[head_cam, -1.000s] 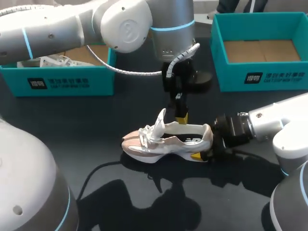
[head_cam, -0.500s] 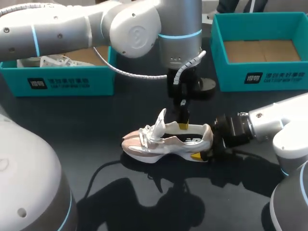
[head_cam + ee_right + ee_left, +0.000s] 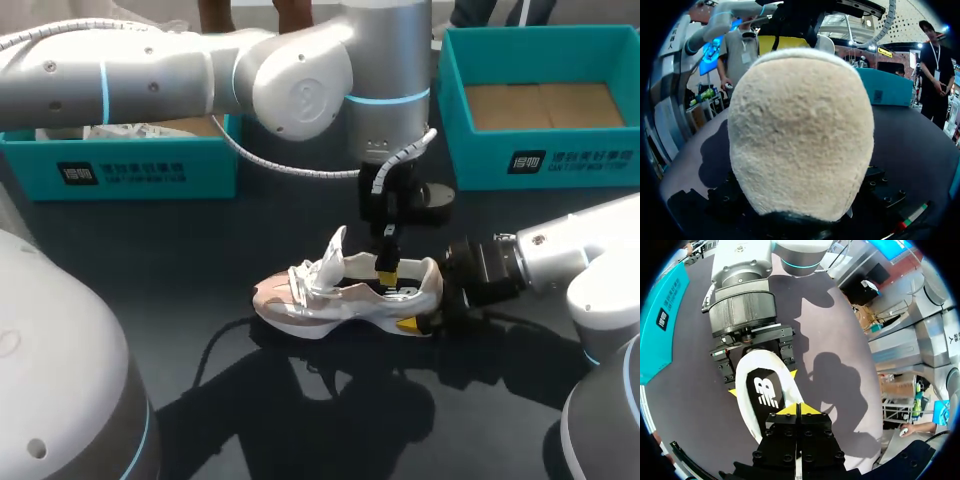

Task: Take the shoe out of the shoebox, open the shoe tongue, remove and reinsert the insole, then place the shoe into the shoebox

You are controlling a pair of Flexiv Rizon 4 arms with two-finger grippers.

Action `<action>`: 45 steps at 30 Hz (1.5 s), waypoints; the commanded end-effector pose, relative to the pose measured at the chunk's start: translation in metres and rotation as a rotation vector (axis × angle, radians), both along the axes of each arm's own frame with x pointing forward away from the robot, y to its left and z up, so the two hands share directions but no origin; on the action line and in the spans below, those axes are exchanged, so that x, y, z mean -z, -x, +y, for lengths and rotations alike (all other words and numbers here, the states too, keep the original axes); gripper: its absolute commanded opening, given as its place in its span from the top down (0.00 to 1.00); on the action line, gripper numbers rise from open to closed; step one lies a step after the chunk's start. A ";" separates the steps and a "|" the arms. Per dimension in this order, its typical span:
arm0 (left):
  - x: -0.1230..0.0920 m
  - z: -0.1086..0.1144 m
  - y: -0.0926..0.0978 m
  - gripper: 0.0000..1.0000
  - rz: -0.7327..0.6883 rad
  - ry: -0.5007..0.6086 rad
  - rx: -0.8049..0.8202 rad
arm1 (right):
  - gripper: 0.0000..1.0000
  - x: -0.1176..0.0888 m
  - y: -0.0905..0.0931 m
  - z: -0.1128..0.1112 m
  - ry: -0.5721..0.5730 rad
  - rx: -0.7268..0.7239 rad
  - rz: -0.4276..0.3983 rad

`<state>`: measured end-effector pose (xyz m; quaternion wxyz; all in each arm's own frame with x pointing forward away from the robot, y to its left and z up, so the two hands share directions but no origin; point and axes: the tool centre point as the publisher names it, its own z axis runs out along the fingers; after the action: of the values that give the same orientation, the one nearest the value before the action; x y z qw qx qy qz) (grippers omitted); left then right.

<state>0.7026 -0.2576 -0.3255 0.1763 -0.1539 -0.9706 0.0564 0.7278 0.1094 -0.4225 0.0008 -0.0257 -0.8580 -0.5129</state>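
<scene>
A white and pink shoe (image 3: 340, 298) lies on its sole on the black table, toe to the left and tongue lifted. My right gripper (image 3: 422, 308) grips its heel from the right, with one yellow fingertip (image 3: 733, 392) on each side of the heel. The beige heel (image 3: 800, 130) fills the right wrist view. My left arm comes across from the left. Its gripper (image 3: 386, 272) points straight down into the shoe's opening. The left gripper (image 3: 796, 409) is shut, tips together just above the black insole (image 3: 765, 392) with its white logo.
A teal shoebox (image 3: 130, 172) stands at the back left with white contents inside. A second teal shoebox (image 3: 540, 162) at the back right shows only its cardboard floor. My left arm spans the table's back half.
My left arm has shifted right and lowered, bringing its shut gripper from above the shoe down into the opening. The shoe and my right arm have stayed still.
</scene>
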 end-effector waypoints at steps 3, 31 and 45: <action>0.016 -0.001 0.002 1.00 -0.012 0.014 0.009 | 1.00 0.000 0.000 0.000 0.004 0.001 0.000; 0.060 0.009 -0.002 0.83 -0.111 0.072 -0.042 | 1.00 0.000 0.000 0.000 0.004 0.001 0.000; 0.073 0.011 -0.008 0.53 -0.158 0.080 -0.048 | 1.00 0.000 0.000 0.000 0.004 0.001 0.000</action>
<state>0.7147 -0.2481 -0.3922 0.0972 -0.1426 -0.9815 0.0835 0.7276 0.1093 -0.4227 0.0006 -0.0257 -0.8580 -0.5130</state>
